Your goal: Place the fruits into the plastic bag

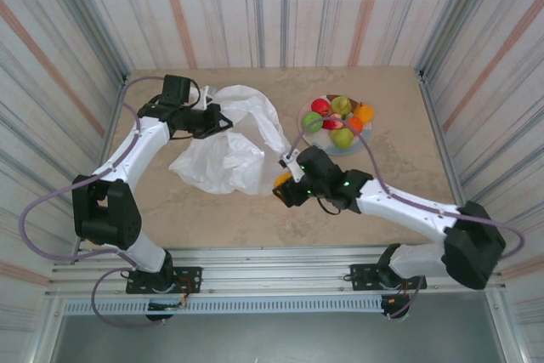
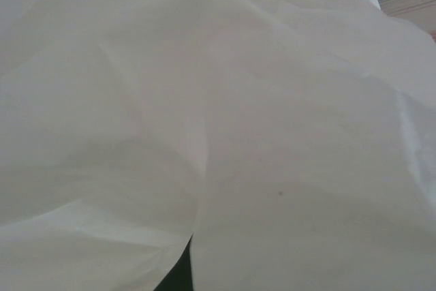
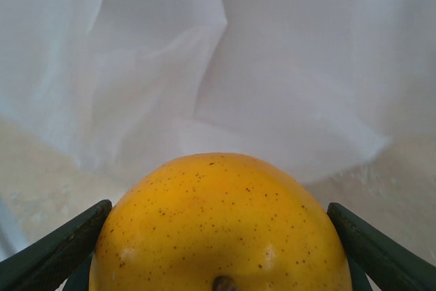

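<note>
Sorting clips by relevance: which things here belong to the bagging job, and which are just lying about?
Job: plastic bag, pinched by the left tool; yellow-orange fruit in the right tool; fruits heaped on the plate.
Lying about: the plate itself; the table.

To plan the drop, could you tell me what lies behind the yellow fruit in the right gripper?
Behind the yellow fruit in the right gripper, the crumpled white film of the plastic bag rises from the table. The film hides the bag's inside; its opening is unclear.
</note>
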`<act>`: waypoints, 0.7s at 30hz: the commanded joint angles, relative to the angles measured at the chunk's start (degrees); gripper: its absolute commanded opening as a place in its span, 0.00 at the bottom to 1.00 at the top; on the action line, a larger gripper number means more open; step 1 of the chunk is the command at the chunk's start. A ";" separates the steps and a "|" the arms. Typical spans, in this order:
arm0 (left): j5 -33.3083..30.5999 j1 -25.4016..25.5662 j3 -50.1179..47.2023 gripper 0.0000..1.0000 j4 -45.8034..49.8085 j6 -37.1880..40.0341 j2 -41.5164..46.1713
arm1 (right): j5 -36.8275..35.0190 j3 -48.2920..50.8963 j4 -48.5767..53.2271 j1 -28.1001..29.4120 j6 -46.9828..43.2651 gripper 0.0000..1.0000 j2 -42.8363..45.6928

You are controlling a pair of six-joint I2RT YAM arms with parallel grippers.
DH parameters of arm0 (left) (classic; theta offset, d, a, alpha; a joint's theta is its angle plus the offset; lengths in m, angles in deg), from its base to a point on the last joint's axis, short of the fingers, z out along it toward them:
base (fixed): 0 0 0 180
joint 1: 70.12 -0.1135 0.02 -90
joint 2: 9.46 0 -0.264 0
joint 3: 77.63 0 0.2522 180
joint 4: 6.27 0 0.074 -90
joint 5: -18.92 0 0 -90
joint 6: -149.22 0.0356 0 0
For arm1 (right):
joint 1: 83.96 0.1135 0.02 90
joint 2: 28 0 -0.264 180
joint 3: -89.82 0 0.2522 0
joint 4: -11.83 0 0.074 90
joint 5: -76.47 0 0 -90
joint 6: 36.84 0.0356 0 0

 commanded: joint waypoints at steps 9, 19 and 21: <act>6.14 1.02 0.26 0.00 -0.24 2.30 -0.13 | -16.37 -1.07 -22.88 -1.09 6.00 0.57 -6.62; 10.84 2.53 0.73 0.00 -1.09 2.93 -1.28 | -20.68 -6.01 -25.79 -1.12 23.00 0.58 -13.20; 12.53 2.67 0.42 0.00 -2.44 2.08 -1.58 | -21.51 -7.94 -23.55 -0.85 28.27 0.58 -14.99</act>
